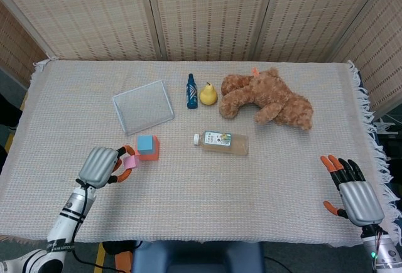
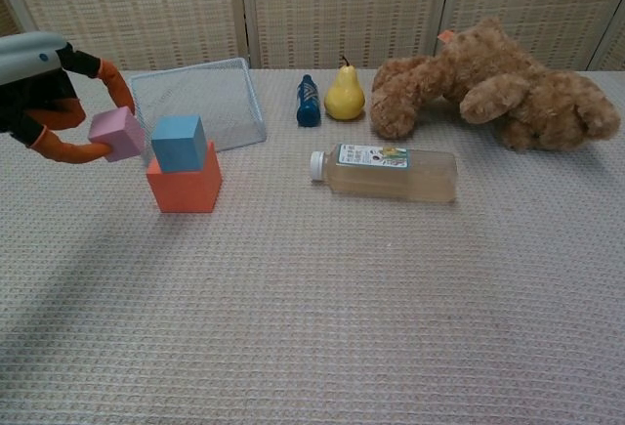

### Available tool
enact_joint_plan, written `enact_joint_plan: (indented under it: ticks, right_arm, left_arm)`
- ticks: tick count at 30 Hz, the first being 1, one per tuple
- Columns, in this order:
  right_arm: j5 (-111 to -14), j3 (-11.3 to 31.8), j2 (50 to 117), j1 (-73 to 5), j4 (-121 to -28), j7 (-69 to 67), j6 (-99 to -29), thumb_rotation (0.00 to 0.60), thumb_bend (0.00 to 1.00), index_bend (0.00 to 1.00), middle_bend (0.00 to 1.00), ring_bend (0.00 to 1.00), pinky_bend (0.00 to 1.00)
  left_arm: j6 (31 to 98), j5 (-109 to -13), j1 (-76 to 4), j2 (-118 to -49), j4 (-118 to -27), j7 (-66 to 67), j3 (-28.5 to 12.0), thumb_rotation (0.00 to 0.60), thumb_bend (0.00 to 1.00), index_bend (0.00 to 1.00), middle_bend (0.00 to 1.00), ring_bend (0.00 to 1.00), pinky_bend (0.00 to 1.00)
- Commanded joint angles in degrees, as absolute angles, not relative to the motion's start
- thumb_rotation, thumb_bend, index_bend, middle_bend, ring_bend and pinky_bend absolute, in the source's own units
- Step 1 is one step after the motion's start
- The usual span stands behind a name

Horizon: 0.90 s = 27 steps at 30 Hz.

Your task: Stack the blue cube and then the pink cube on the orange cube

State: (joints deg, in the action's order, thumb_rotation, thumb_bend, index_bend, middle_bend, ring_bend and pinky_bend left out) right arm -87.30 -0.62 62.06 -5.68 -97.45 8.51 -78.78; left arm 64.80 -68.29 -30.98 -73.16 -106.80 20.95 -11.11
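Now the left hand [image 2: 44, 88] pinches the pink cube [image 2: 116, 134], raised just left of the blue cube [image 2: 180, 143]. That cube sits on the orange cube [image 2: 185, 189], so the stack lies to its right.

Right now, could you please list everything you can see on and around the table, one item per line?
orange cube: one, orange, left of centre on the cloth.
blue cube: one, blue, on the orange cube.
pink cube: one, pink, held off the cloth left of the blue cube.
wire tray: one, silver, behind the cubes.
small bottle: one, dark blue, lying on its side.
pear: one, yellow, right of the small bottle.
teddy bear: one, brown, lying right.
drink bottle: one, clear, lying at centre.
left hand: grips the pink cube.
right hand: fingers apart, holding nothing.
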Motion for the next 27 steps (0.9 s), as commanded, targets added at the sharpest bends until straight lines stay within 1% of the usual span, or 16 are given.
enact_joint_plan:
  ticks: [1,6,11,18,27]
  right_arm:
    - [-87.02,-0.50,62.14,-5.69,-97.34,8.65,-78.74,0.600,0.08,0.00,0.00,0.00,0.00]
    - [-86.42,-0.23,62.09,-5.77,-97.24,8.67,-78.57,0.600,0.08,0.00,0.00,0.00,0.00]
    - [-86.00,-0.01,61.92,-5.71,-97.16,8.47,-78.68,0.600,0.08,0.00,0.00,0.00,0.00]
    - [-86.06,-0.08,62.03,-5.70,-97.16,8.75,-78.67,0.600,0.08,0.00,0.00,0.00,0.00]
    - [-85.55,0.13,62.12,-5.78,-97.15,9.03,-78.51,0.600,0.08,0.00,0.00,0.00,0.00]
  left_arm:
    - [61.15,-63.68,-34.77,-73.19,-106.06,22.91,-13.80,0.600,0.32,0.68,1.00,1.00,1.00]
    - [60.20,-59.90,-38.18,-75.41,-103.60,25.36,-15.50,0.600,0.32,0.68,1.00,1.00,1.00]
    - [60.40,-58.06,-40.08,-76.52,-101.96,27.04,-15.96,0.600,0.32,0.68,1.00,1.00,1.00]
    - [58.82,-52.47,-42.69,-78.08,-98.07,27.47,-16.85,0.600,0.32,0.68,1.00,1.00,1.00]
    - [58.78,-50.08,-44.13,-78.29,-96.36,27.26,-16.50,0.600,0.32,0.68,1.00,1.00,1.00]
